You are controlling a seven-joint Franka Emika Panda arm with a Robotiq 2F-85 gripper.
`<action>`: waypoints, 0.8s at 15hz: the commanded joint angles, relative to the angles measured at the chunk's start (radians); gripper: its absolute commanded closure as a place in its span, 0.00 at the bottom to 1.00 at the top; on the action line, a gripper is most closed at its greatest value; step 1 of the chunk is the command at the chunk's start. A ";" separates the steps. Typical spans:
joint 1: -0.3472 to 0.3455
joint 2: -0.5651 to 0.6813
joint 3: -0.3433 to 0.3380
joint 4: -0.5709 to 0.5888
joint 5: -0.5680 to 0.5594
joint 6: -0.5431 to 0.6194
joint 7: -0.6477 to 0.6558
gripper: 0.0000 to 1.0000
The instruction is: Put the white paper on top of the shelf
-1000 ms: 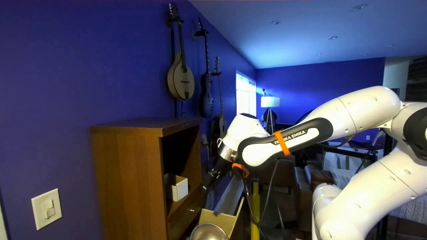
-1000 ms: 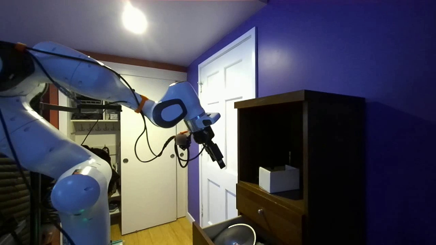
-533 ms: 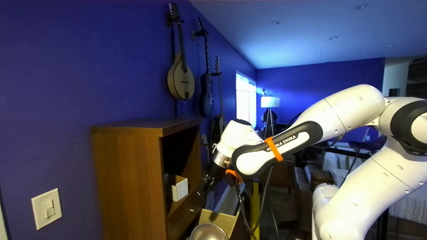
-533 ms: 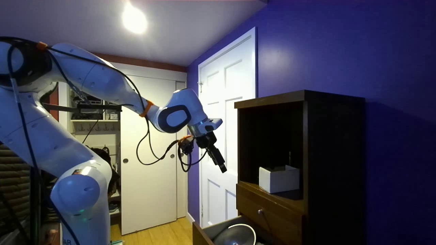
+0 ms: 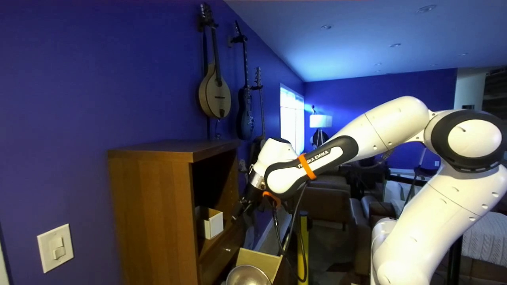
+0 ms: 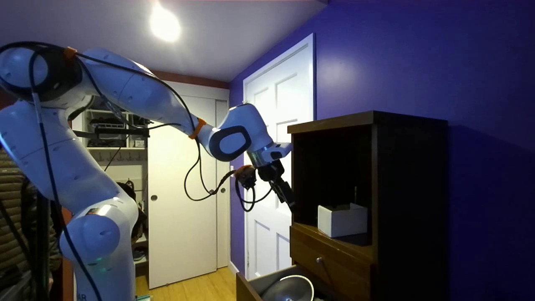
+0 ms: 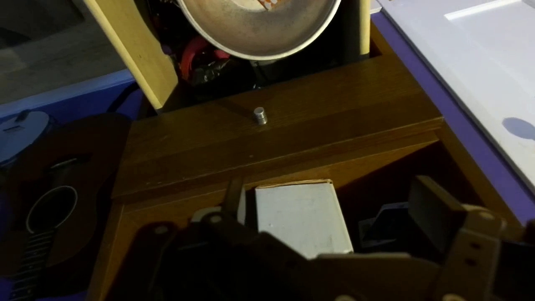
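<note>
A white open-topped box stands in the upper compartment of the brown wooden shelf. It also shows in an exterior view and in the wrist view. No loose sheet of white paper can be made out. The shelf's flat top is above the compartment. My gripper is open and empty. In the wrist view its fingers lie on both sides of the box, with a wider gap on the right. In both exterior views the gripper is in front of the compartment opening, apart from the box.
A closed drawer with a metal knob is below the compartment. Below that, an open drawer sticks out with a metal bowl in it. A dark item with pale edges is beside the box. Guitars hang on the blue wall.
The arm has moved toward the shelf, bringing the gripper to the compartment's front. It dipped slightly, then rose a little. The box and drawers have not moved.
</note>
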 commanded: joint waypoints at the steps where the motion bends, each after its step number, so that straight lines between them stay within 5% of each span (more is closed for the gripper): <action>1: 0.004 0.015 -0.017 0.014 -0.001 -0.011 -0.016 0.00; 6: -0.030 0.058 -0.021 0.034 -0.065 -0.038 -0.040 0.00; 12: -0.064 0.131 -0.133 -0.017 -0.061 -0.191 -0.156 0.00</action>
